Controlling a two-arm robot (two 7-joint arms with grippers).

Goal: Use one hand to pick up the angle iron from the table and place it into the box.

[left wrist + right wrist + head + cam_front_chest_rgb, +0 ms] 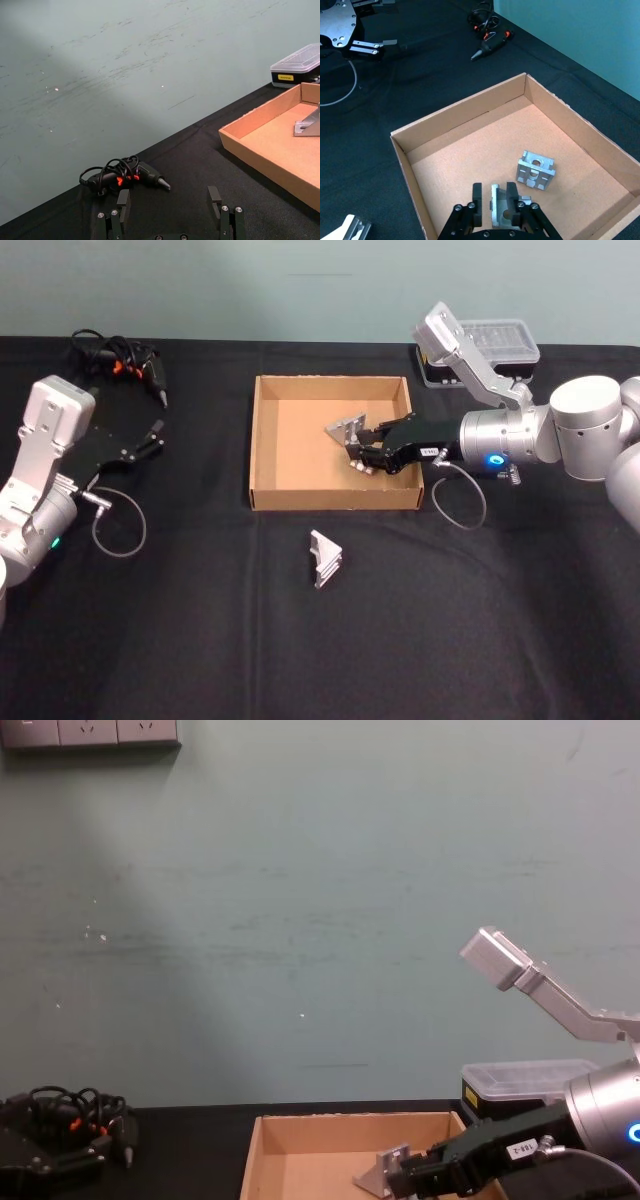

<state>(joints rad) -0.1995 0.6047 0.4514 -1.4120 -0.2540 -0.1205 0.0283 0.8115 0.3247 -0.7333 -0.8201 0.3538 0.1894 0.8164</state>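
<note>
My right gripper (360, 456) hangs over the right part of the box (335, 499), shut on a silver angle iron (495, 206) that stands upright between its fingers (477, 198). A second angle iron (346, 426) lies loose on the box floor just ahead of the gripper, also seen in the right wrist view (536, 170) and the chest view (385, 1169). Another angle iron (325, 559) lies on the black table (200, 640) in front of the box. My left gripper (155, 436) is parked open at the far left, apart from everything.
A black tool with orange-marked cables (125, 362) lies at the back left. A clear-lidded plastic case (490, 348) stands behind the box at the right. The table's front half holds nothing but the loose angle iron.
</note>
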